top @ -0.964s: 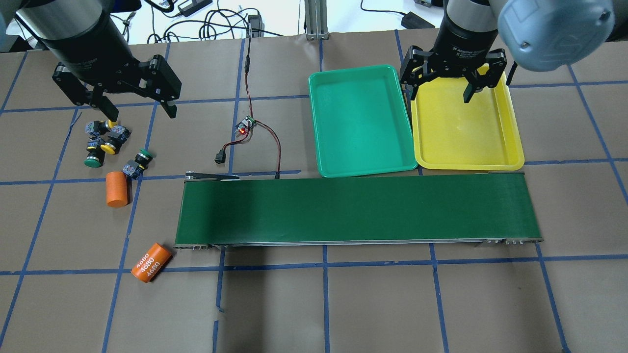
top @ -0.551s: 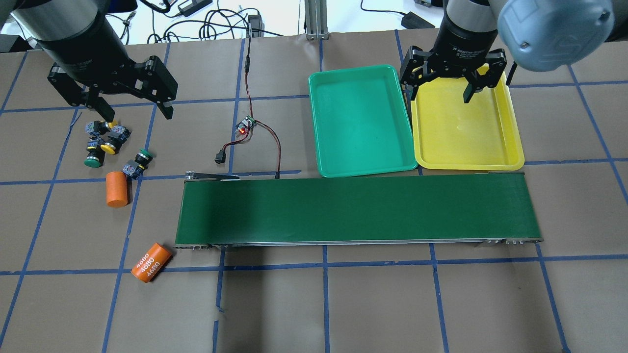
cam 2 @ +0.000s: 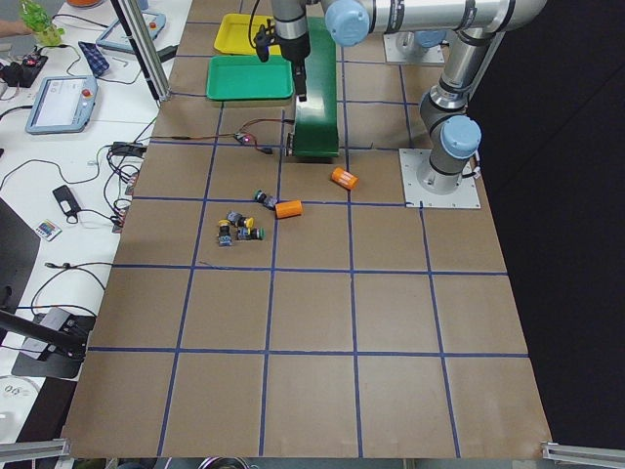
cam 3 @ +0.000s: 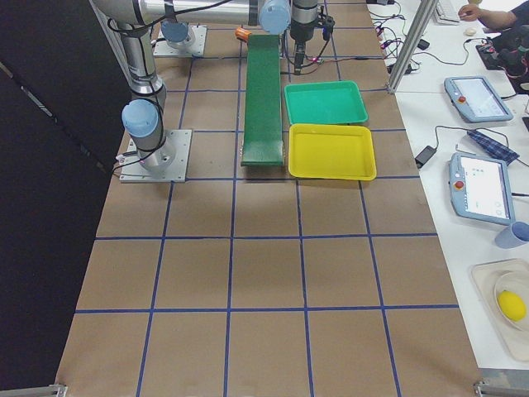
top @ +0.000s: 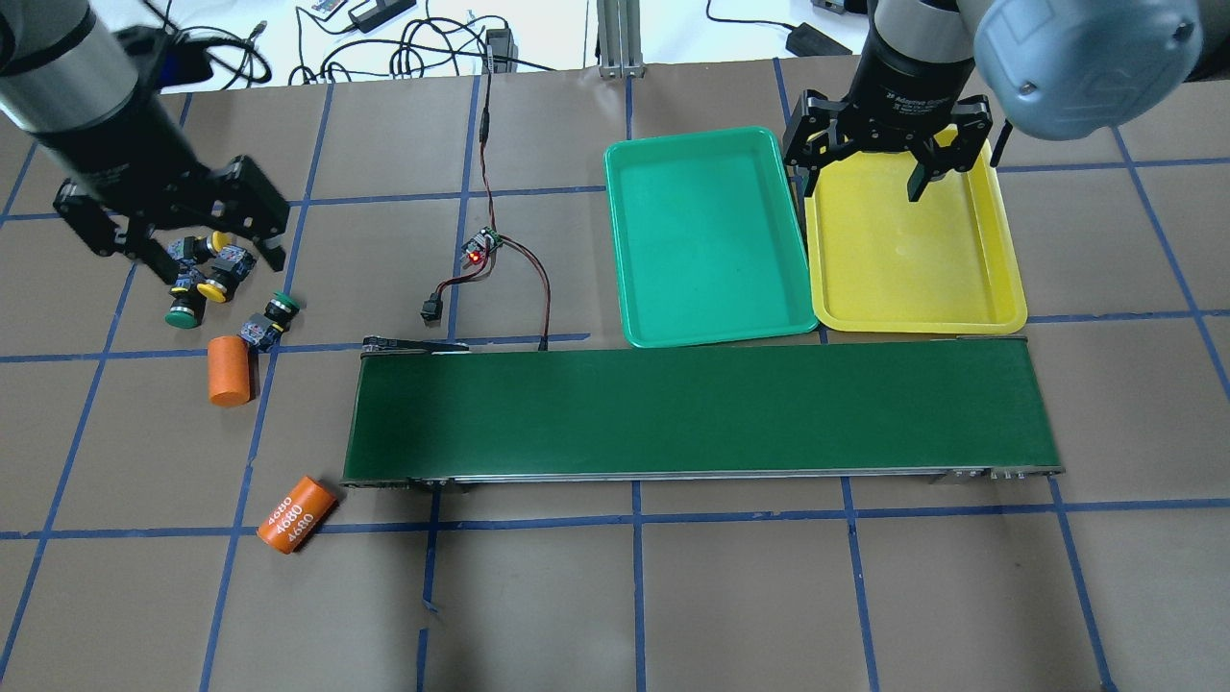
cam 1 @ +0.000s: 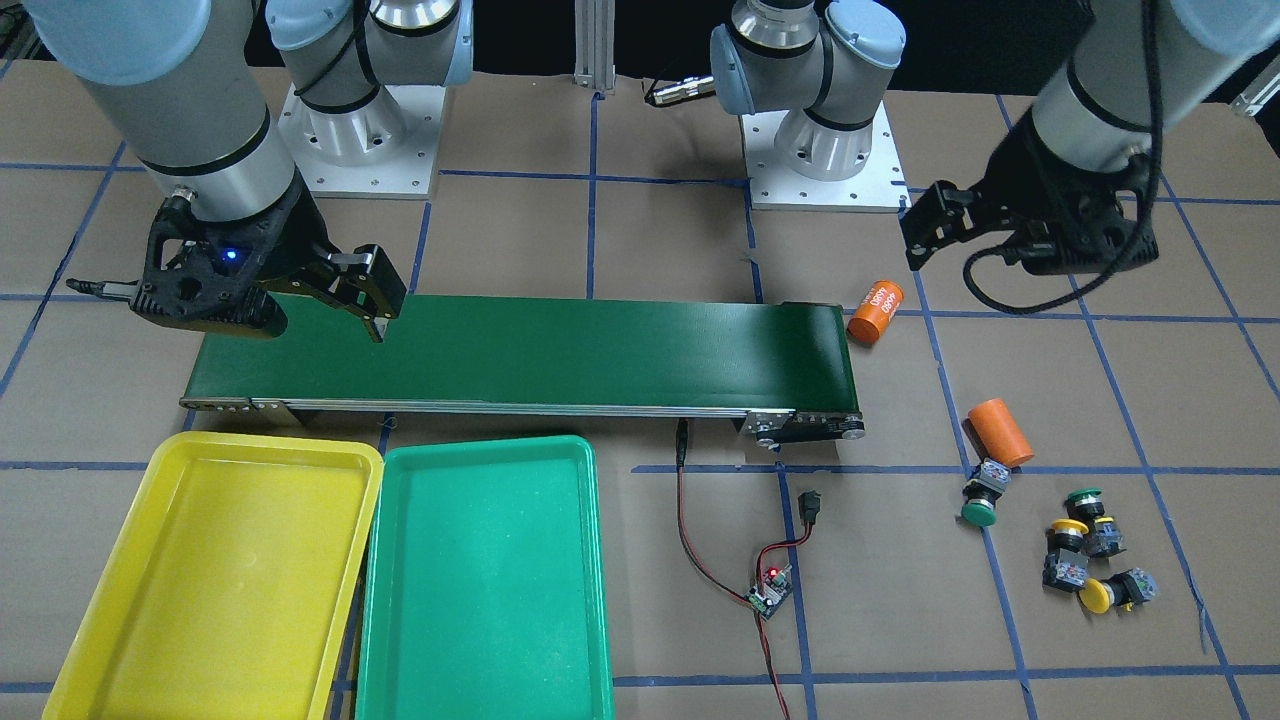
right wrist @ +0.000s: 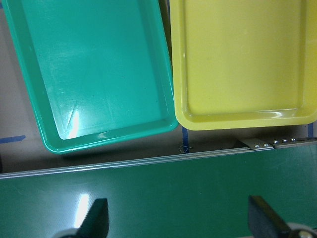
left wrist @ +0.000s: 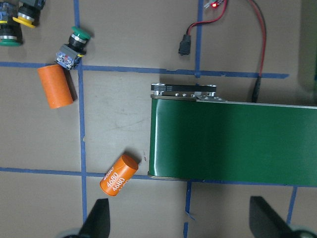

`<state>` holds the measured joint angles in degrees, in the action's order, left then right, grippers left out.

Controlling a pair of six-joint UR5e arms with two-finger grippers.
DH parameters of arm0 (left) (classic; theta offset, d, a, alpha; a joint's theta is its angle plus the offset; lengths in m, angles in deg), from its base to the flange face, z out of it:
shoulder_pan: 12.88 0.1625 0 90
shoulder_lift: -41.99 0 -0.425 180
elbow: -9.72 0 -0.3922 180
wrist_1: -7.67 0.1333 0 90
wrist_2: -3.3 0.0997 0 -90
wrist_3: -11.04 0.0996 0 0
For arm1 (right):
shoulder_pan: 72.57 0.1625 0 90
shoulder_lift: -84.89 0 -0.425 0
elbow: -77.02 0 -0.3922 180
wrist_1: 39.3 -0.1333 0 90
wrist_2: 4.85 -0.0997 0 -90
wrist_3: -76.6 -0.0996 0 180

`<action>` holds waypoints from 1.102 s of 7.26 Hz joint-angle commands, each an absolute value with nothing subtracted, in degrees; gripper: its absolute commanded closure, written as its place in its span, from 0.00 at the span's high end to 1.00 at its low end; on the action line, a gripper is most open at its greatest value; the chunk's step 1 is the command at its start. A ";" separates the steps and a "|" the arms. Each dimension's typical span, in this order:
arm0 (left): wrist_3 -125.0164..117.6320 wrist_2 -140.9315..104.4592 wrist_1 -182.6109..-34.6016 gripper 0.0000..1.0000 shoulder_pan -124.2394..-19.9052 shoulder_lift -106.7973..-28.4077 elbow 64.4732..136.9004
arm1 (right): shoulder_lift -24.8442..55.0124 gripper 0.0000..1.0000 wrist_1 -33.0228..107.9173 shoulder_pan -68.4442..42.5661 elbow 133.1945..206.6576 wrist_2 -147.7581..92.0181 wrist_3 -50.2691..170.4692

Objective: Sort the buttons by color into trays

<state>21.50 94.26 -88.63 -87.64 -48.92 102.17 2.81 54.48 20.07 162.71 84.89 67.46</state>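
Observation:
Four buttons lie loose at the table's left. Two yellow ones (top: pixel 213 288) (top: pixel 220 241) and a green one (top: pixel 181 313) are bunched together, and a second green one (top: pixel 280 306) lies a little to their right. My left gripper (top: pixel 213 254) is open and empty, and hangs high near the belt's left end; the wrist view shows its fingers spread wide (left wrist: pixel 181 220). The green tray (top: pixel 711 240) and the yellow tray (top: pixel 913 259) stand side by side at the back right, both empty. My right gripper (top: pixel 862 183) is open and empty over the belt's back edge, in front of the trays.
A long dark-green conveyor belt (top: pixel 701 413) runs across the middle, just in front of the trays. One orange cylinder (top: pixel 229 370) lies against the right green button, another (top: pixel 296 514) near the belt's left end. A small wired circuit board (top: pixel 480 245) lies behind the belt.
My left gripper has moved left and toward the table's front, and is still high near the belt's left end. The right gripper and all the objects have stayed still.

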 commanded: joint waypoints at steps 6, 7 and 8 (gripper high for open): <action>69.28 93.57 -52.29 1.00 -74.66 -49.23 142.32 | 2.98 1.00 54.48 20.07 162.71 84.98 67.64; 73.31 92.95 -50.18 1.00 -74.66 -49.93 142.61 | 2.89 1.00 54.57 20.07 162.71 84.98 67.55; 74.14 92.77 -50.16 1.00 -74.66 -49.94 143.22 | 2.98 1.00 54.48 20.07 162.71 84.98 67.64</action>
